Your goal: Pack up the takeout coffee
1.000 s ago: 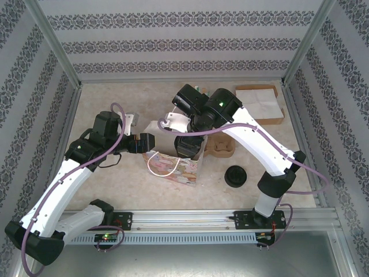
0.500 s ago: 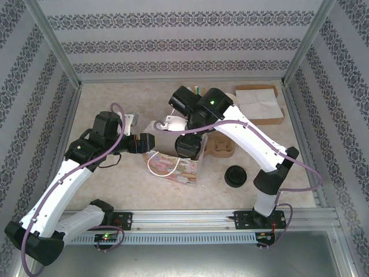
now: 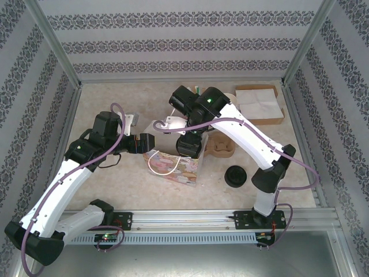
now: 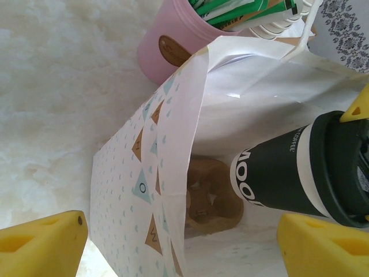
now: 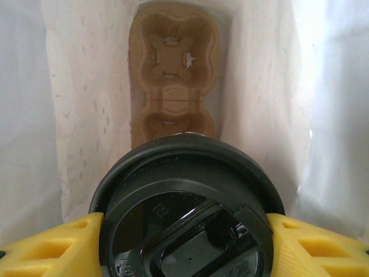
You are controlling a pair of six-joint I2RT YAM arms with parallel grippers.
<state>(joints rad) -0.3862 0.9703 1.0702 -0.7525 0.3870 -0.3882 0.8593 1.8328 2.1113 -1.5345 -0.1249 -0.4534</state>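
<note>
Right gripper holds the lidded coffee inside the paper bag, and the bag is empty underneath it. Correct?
Not quite: the paper bag is not empty. A brown cardboard cup carrier lies at its bottom, under the lidded coffee, as the right wrist view shows. The rest stands: the right gripper holds the coffee inside the bag.

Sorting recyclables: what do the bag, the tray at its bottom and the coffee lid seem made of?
The bag looks like thin matte paper: it folds in sharp creases and carries printed triangles. The tray looks like molded brown pulp, dull and fibrous, with pressed cup wells. The lid is probably black plastic: smooth, slightly shiny, with crisp molded ridges.
</note>
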